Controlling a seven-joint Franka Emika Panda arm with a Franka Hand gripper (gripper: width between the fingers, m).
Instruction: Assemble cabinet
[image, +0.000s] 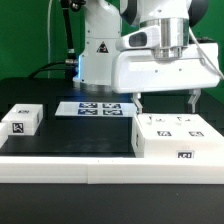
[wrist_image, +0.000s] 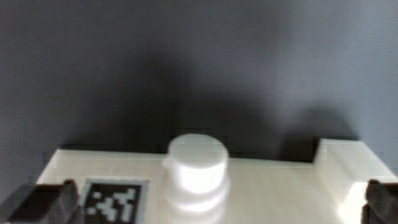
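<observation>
Jaws: gripper (image: 166, 107) spread wide, holding nothing.
Place: cabinet (image: 172, 137) sits directly beneath the jaws.
Risk: an off-centre descent could land a finger on its wall, shoving it askew.

Arm (image: 100, 25): glossy white rounded shells. Black triangle warning sticker (image: 101, 47) on the lower column, with a blue glow (image: 78, 65) beside it. Silver-grey cylindrical flange (image: 168, 35) sits above the white boxy gripper (image: 166, 102). It has two thin light grey fingers (image: 193, 98). Black cable (image: 60, 30) behind.
</observation>
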